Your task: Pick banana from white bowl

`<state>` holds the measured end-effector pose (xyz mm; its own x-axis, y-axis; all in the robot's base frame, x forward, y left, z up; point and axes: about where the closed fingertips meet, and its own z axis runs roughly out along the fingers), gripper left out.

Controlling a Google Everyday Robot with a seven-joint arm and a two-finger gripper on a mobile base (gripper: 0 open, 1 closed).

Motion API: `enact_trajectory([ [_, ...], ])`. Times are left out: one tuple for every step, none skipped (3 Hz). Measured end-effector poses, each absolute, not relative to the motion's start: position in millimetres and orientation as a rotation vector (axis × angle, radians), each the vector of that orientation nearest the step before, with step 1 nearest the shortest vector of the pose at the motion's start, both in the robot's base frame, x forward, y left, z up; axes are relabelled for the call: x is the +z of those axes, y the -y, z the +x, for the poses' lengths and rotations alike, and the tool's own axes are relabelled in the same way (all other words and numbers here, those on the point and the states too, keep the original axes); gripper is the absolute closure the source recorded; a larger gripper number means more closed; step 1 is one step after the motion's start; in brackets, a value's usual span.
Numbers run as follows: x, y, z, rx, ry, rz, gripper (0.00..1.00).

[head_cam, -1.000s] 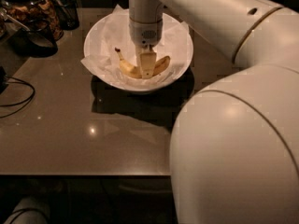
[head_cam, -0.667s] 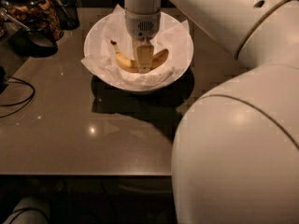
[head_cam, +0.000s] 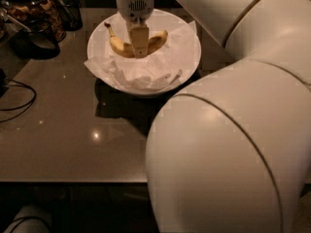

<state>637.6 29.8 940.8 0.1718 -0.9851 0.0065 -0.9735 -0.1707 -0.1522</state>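
The white bowl [head_cam: 146, 92], lined with crumpled white paper [head_cam: 141, 76], stands at the back middle of the dark table. The yellow banana [head_cam: 119, 46] with its dark stem tip pointing up left sits over the bowl's far half. My gripper [head_cam: 139, 50] comes straight down from above and is shut on the banana's middle. One finger [head_cam: 139, 37] covers the banana's centre, and both ends stick out to either side. The banana looks lifted a little off the paper.
A glass jar of snacks [head_cam: 34, 8] and a dark cup [head_cam: 31, 43] stand at the back left. A black cable [head_cam: 17, 101] lies at the left edge. My large white arm [head_cam: 228, 154] fills the right and front right.
The gripper has closed on the banana and moved up and toward the bowl's far side with it. The banana has gone from lying in the paper to hanging above it.
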Motion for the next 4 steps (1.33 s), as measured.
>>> enact_trajectory([
  [942, -36, 646, -0.169, -1.919, -2.288, 1.0],
  [938, -35, 643, -0.132, -1.905, -2.268, 1.0],
  [932, -25, 622, -0.048, -1.94, -2.248, 1.0],
  [931, -16, 598, -0.01, -2.002, -2.209, 1.0],
])
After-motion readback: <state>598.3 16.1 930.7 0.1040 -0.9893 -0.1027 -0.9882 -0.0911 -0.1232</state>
